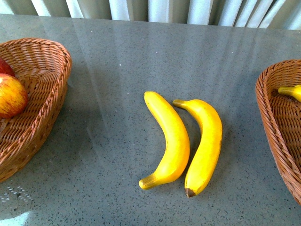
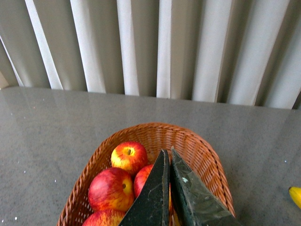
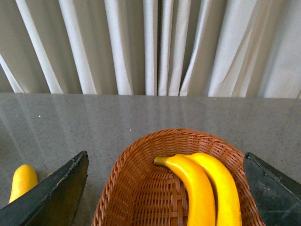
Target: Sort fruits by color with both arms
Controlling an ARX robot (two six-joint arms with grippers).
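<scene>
My left pincer has its jaws pressed together with nothing between them. It hangs over the apple basket, well left of the loose bananas. Several red apples are piled inside, so I judge the reds done. The right wrist view shows the right pincer spread wide and empty above the banana basket, well right of the loose bananas, with two stored bananas already in it. The front view shows neither arm, but it alone gives me both loose bananas whole, side by side and nearly touching on the grey table. Each wrist camera catches one yellow tip at most. They are the work left, and I think the open right pincer is best placed to take them.
</scene>
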